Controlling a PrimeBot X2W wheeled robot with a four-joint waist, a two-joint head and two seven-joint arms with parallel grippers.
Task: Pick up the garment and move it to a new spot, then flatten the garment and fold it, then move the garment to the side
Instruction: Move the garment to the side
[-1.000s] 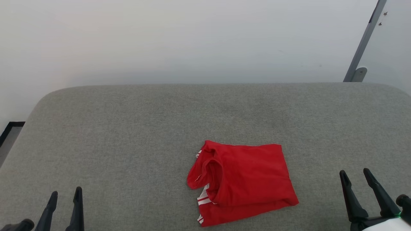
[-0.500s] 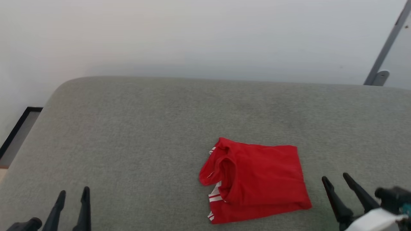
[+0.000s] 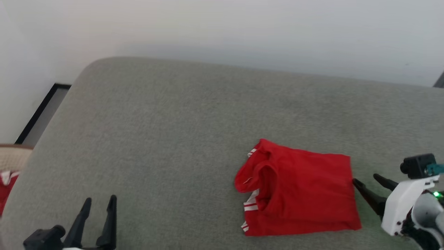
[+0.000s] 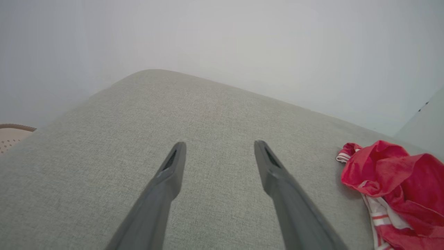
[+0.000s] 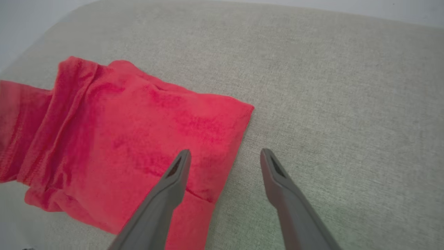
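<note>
One folded garment [image 3: 298,189], red with white-striped trim on its left side, lies on the right part of the grey upholstered surface [image 3: 166,132], close to the near edge. Its right edge is straight with a crisp far corner. The left side is bunched around an opening. The right gripper [image 3: 365,178] stands just beside that right edge with its fingers spread. In the right wrist view one finger lies over the cloth's border and the other over bare upholstery; whether either touches cannot be told. Wide bare surface runs leftward and on to the far rounded edge, below a pale wall [image 3: 222,27]. The left gripper [image 3: 100,198], also spread and holding nothing, hovers at the front left, well apart from the garment. Past the left edge sits a beige container [image 3: 14,156].
</note>
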